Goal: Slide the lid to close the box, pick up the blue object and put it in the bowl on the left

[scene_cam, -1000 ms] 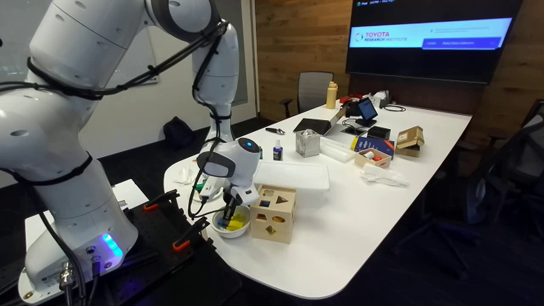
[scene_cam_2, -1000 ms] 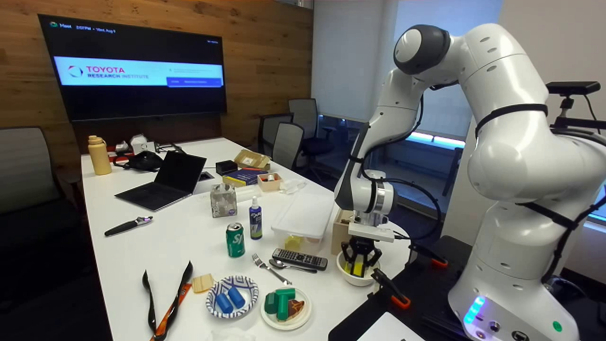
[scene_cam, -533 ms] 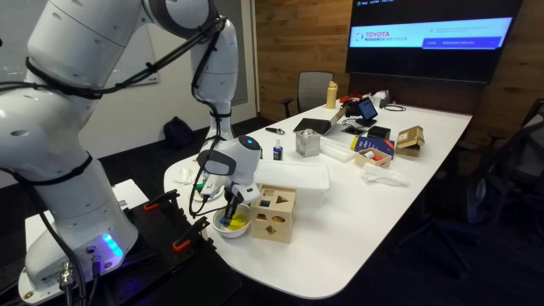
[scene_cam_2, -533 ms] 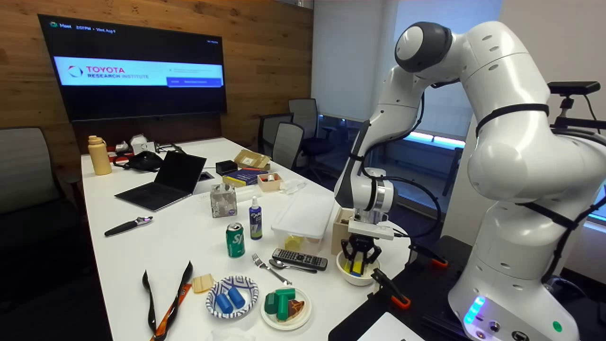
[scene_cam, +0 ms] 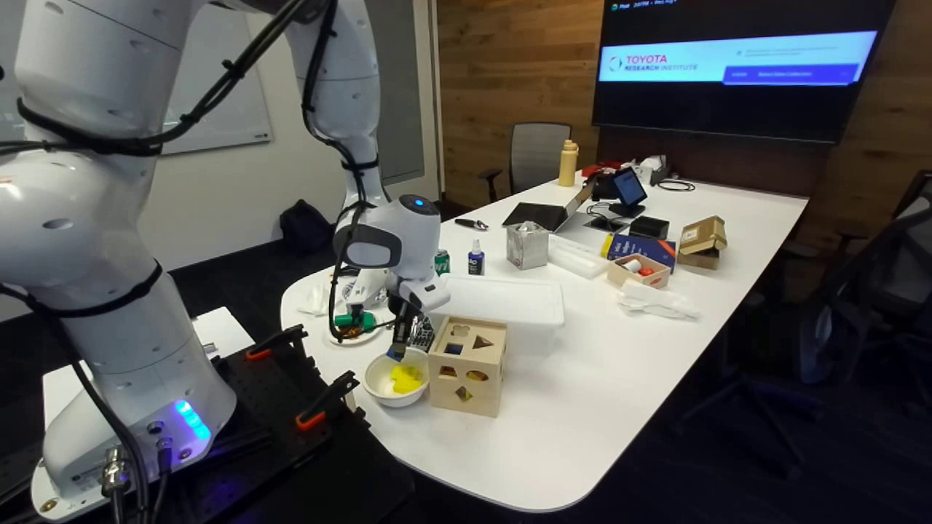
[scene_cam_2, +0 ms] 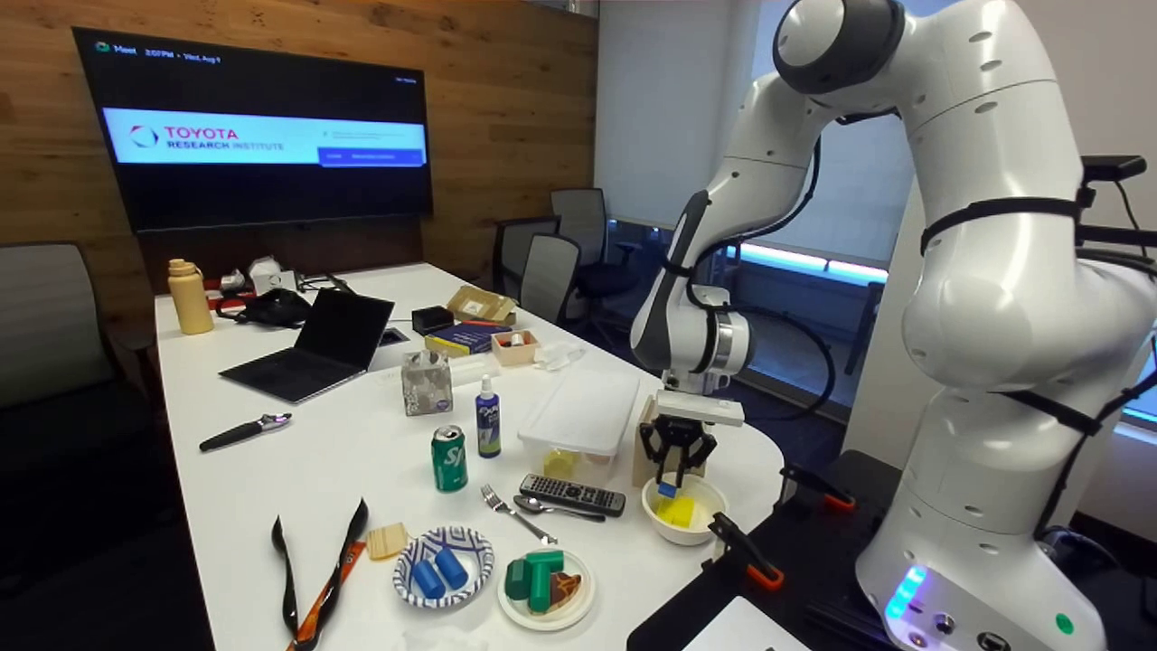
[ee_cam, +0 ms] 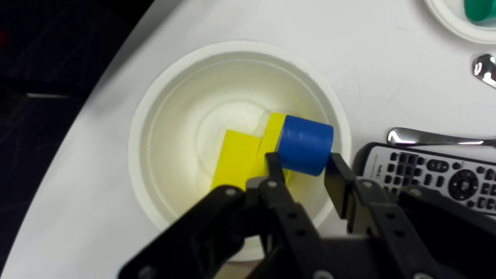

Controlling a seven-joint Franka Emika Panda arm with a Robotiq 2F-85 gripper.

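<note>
NEC is read on the remote [ee_cam: 441,174]. Near the remote, EXPO is read on the spray bottle [scene_cam_2: 488,423], a partial "S" on the green can [scene_cam_2: 449,459]; well beyond it, "Meet" and "TOYOTA RESEARCH INSTITUTE" on the wall screen [scene_cam_2: 262,136].

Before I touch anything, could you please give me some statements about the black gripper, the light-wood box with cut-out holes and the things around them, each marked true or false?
1. The black gripper holds a short blue cylinder. True.
2. A light-wood box with cut-out holes stands beside a round white bowl. True.
3. That white bowl is upside down. False: it sits open side up, with yellow blocks in it.
4. The held cylinder is inside the box. False: it is outside, in the gripper.
5. Two other blue cylinders lie in a blue-and-white patterned paper bowl. True.
</note>
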